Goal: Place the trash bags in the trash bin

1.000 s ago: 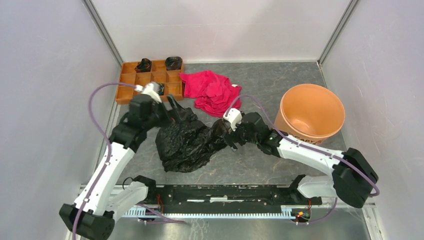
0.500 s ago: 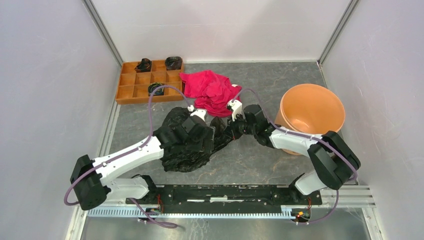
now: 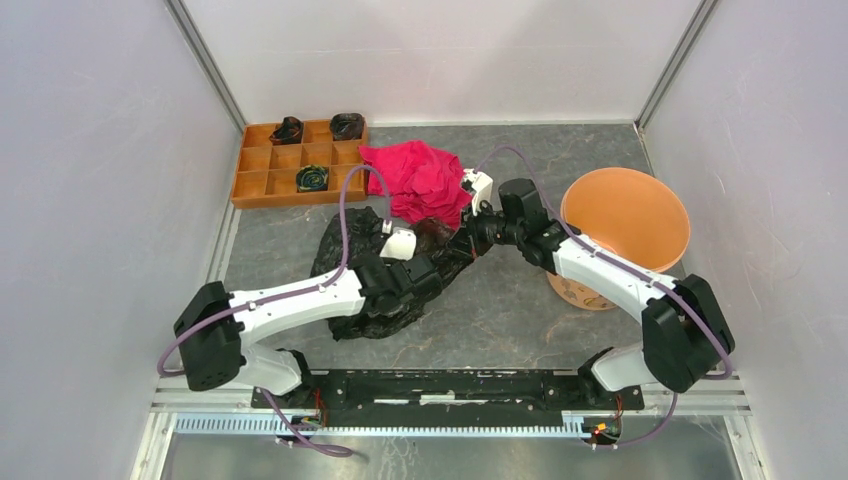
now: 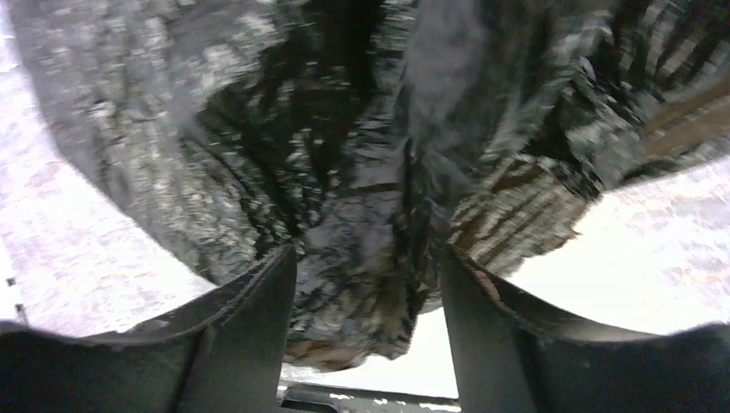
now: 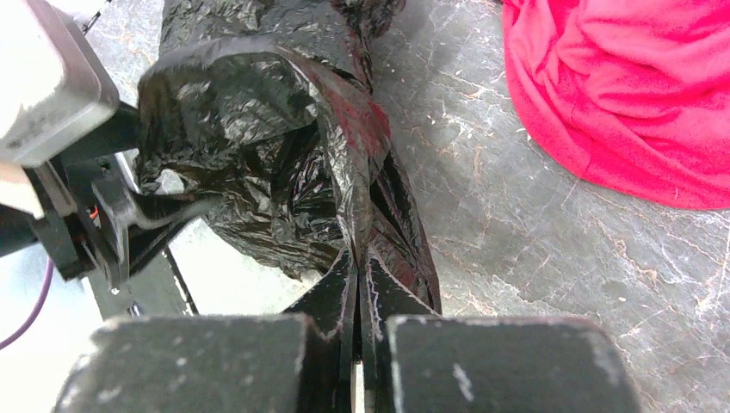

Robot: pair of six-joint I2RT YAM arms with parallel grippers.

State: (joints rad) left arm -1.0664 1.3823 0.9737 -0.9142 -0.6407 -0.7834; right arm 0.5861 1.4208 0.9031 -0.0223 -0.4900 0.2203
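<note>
Top view: the trash bag [image 3: 325,255] lies crumpled on the surface, left of the trash bin [image 3: 620,215] and well apart from it. Its long axis runs diagonally, with the drawn-out end pointing toward the bin.

Left wrist: the left fingers [image 4: 250,327] stand apart, straddling a fold.

Right wrist: the right fingers [image 5: 331,301] are clenched on a twisted neck. Dragging from here could tear the thin film, or the neck could slip free.

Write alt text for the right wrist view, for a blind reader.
The right end effector is pinched shut on a twisted fold of a wrinkled black trash bag, which stretches away over a grey marbled table. A red-pink cloth lies at upper right, and part of the left arm shows at the left edge.
</note>
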